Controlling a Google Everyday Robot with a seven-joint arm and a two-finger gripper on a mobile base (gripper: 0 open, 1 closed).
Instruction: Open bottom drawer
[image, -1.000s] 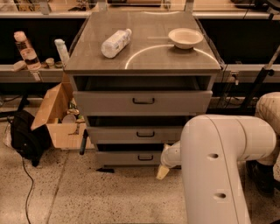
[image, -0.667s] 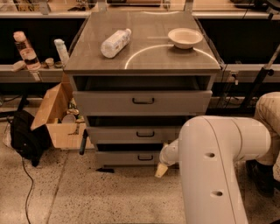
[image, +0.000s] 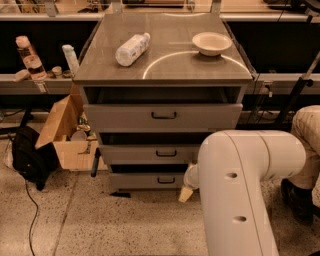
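So the bottom drawer (image: 145, 181) sits at the very base of the grey drawer unit, just above the speckled floor. It has a short flat front with a small black bar handle (image: 166, 180) in the middle. There's a dark gap between its top edge and the middle drawer (image: 150, 154) above it. The top drawer (image: 162, 117) is the tallest and sticks out a bit, since you can see into the slot behind its front.

The gripper (image: 186, 192) is low down, just beside the right end of the bottom drawer's front and to the right of the handle, not on it. Only a pale tip shows, because the fat white arm (image: 240, 190) fills the lower right and covers the rest. It's open, but honestly can't tell whether it touches the drawer.

On the table (image: 165, 70) a clear plastic bottle (image: 132, 48) lies on its side at the left, and a shallow white bowl (image: 212, 43) sits at the right, well apart. An open cardboard box (image: 62, 132) sits on the floor left of the drawers, with a black bag (image: 30, 157) beside it.
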